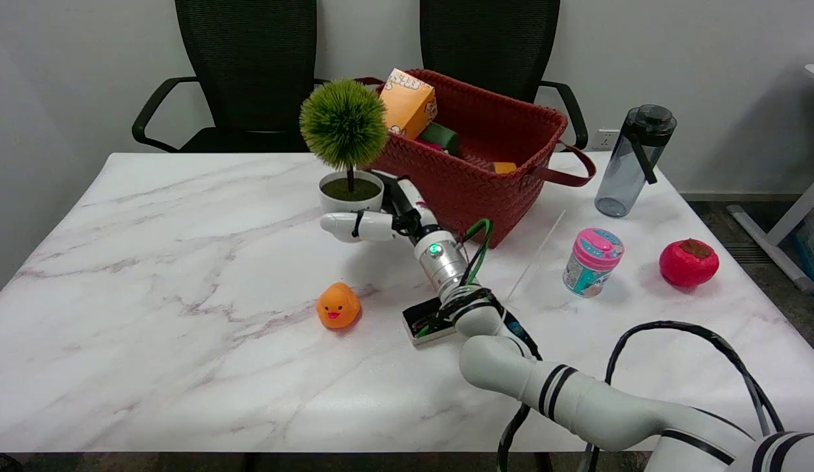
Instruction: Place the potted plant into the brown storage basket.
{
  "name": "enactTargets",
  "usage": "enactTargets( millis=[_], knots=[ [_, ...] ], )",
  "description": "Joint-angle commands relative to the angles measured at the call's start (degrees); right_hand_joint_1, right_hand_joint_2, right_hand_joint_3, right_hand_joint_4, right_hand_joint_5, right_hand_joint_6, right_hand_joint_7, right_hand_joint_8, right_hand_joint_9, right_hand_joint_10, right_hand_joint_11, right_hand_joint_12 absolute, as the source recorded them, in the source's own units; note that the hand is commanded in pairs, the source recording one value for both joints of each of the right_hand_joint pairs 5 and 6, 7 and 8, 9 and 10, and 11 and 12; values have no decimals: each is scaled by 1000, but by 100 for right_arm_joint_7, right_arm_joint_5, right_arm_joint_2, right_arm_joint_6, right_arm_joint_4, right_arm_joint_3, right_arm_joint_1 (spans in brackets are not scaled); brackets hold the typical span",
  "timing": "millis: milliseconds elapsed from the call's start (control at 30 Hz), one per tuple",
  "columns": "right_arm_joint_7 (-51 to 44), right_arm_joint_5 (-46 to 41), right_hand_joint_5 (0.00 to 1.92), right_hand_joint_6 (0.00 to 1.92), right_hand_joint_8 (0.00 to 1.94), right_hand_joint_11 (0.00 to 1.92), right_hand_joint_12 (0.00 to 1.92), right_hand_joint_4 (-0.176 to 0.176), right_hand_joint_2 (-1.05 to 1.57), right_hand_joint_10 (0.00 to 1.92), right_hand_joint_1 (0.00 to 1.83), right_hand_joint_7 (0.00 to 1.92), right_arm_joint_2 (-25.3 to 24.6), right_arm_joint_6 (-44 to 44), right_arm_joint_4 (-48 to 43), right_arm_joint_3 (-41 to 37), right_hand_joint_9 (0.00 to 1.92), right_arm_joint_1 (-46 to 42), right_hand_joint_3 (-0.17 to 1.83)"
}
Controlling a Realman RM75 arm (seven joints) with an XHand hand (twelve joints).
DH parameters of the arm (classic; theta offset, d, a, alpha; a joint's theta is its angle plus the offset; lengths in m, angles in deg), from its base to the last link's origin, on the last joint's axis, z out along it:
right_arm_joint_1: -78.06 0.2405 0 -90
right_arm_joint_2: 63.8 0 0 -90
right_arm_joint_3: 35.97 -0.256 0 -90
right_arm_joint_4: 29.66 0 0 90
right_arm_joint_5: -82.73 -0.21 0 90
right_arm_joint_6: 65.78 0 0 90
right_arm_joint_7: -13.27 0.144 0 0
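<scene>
Near the table's far edge the right hand [374,219] grips the plant [349,147] low at its pot, so the top-heavy plant may tip against the basket [511,131] wall.

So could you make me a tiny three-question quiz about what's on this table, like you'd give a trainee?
1. True or false: the potted plant already sits inside the basket.
2. Which thing lies nearest the table's front edge? A) water bottle B) rubber duck C) red fruit
3. Fill in: the right hand is holding the plant's white ____.

Key: 1 false, it is held in the air beside the basket; 2 B; 3 pot.
</scene>
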Motion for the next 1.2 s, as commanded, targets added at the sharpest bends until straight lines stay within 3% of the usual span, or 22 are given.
enactTargets(
  millis=[33,667,1200],
  knots=[
    [-3,177,634,634,960,520,520,0,684,842,1085,960,367,482,-1107,-15,842,-75,-175],
    [-11,272,589,589,951,510,510,0,668,844,1088,951,786,617,-1544,-162,844,258,-175],
    [14,263,549,549,923,430,430,0,611,796,1077,923,943,617,-664,-458,796,1005,-175]
  ],
)
